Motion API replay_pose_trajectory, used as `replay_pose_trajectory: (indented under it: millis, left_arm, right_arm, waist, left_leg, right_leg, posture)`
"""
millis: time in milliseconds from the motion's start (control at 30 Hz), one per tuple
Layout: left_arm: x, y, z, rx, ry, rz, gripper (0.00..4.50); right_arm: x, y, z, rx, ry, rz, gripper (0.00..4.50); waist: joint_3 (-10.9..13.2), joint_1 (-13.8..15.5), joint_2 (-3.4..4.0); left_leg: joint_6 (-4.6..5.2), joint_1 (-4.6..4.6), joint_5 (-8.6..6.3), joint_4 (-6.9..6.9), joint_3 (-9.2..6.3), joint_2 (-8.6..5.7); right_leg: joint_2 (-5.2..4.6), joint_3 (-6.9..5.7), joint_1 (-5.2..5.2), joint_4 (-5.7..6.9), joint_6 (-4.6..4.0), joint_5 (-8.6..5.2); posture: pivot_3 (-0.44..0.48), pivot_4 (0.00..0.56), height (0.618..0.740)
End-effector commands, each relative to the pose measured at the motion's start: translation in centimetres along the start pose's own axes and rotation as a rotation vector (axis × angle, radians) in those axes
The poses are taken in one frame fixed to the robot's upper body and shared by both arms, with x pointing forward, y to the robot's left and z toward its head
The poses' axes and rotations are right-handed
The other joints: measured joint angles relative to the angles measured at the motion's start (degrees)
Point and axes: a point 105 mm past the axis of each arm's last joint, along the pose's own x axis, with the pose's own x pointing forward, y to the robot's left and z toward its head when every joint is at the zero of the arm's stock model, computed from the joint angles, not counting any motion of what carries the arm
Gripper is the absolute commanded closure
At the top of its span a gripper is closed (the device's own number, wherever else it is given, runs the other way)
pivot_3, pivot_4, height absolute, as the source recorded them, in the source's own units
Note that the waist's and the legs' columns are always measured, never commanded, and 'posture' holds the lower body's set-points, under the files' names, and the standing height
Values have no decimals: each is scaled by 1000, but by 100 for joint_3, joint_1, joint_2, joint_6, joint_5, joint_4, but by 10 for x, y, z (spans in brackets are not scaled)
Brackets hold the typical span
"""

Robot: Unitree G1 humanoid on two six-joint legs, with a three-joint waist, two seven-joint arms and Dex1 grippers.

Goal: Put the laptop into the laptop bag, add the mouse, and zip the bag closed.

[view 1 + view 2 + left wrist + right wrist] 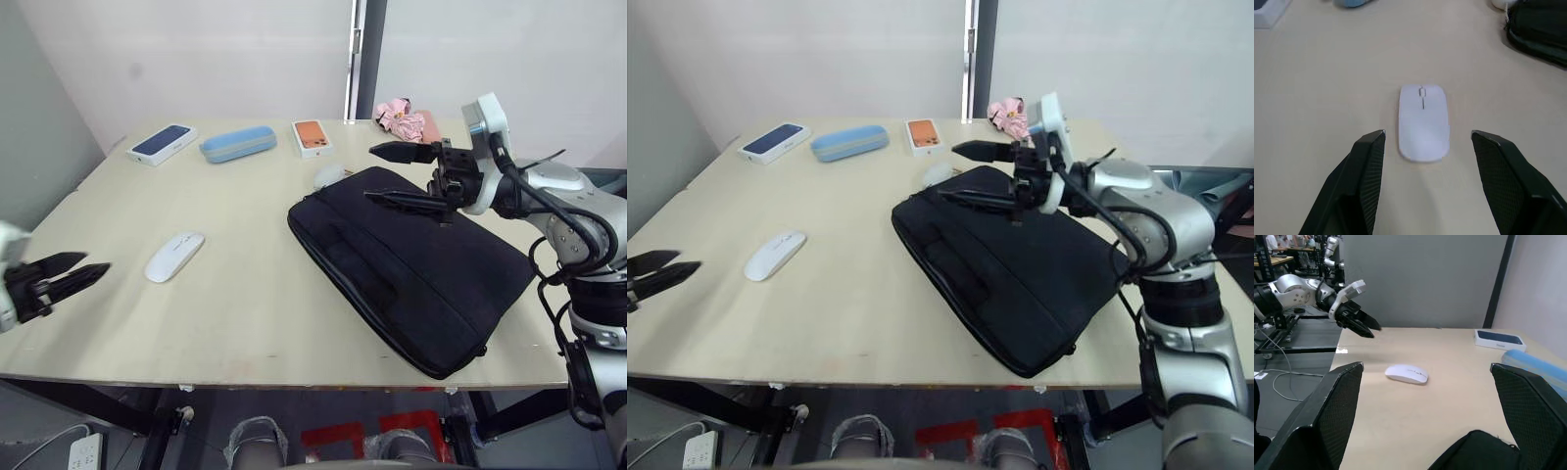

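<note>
Left eye view: pale wooden bench (245,313) against white walls, laptop bag (416,264) lying right, white mouse (174,257) left. Left tool (69,274) part open before the mouse; right tool (397,176) released, hovering above the bag.

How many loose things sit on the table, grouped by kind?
Bags: 1, the laptop bag
Mice: 2, the mouse and a rounder mouse
Phone boxes: 2, a dark-blue box and an orange box
Cases: 1, a blue case
Pink items: 2
Total: 8
</note>
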Motion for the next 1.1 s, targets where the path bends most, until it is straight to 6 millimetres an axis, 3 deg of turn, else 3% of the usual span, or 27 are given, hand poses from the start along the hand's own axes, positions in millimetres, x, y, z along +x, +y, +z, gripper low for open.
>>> replay_pose_trajectory:
  millis: [33, 133, 167, 200, 267, 700, 1100]
  left_arm:
    - [16, 7, 2, 45, -1, 1, 1552]
    - [34, 9, -2, 61, 24, -25, 1552]
    - [40, 10, -3, 69, 28, -29, 1007]
    - [43, 11, -4, 76, 30, -33, 928]
    - [47, 12, -5, 71, 28, -42, 46]
    - [85, 9, -21, -10, 17, -55, 46]
    - [93, 5, -29, 32, 33, -59, 46]
  right_arm:
    - [-8, 5, 10, -76, -24, -23, 156]
    - [-14, 6, 4, -77, -14, -39, 156]
    - [-16, 7, 3, -78, -13, -44, 128]
    - [-17, 7, 3, -78, -12, -48, 128]
    - [-19, 8, 1, -78, -9, -51, 128]
    - [-26, 11, -2, -93, 19, -78, 128]
    - [-23, 11, -2, -98, 28, -77, 128]
  waist:
    - [-2, -12, -3]
    - [-2, -23, -2]
    - [-2, -17, -3]
    - [-2, -11, -2]
    - [-3, -28, -3]
    - [-3, 14, -3]
    - [-3, 13, -3]
  left_leg:
    - [0, 0, 0, 0, 0, 0]
    - [-1, 0, 1, 1, 3, 0]
    - [-1, 1, 1, 0, 2, 0]
    - [-1, 0, 1, 1, 0, 2]
    - [-2, 1, 1, 2, 1, 1]
    - [-3, 1, 2, 13, -1, 0]
    - [-3, 1, 2, 17, -1, 0]
  right_leg:
    - [1, 0, 0, 0, 0, 1]
    - [1, 4, 0, 0, 0, 1]
    - [0, 2, 0, 1, 0, 1]
    - [2, 2, -1, 3, 0, 1]
    - [2, 3, -1, 5, 0, 1]
    - [-2, 3, 1, 17, -1, 1]
    - [-3, 4, 0, 22, -1, 1]
  posture:
    - [0, 150, 740]
    - [0, 150, 740]
    - [0, 150, 740]
    - [0, 150, 740]
    - [0, 150, 740]
    - [0, 150, 740]
    - [0, 150, 740]
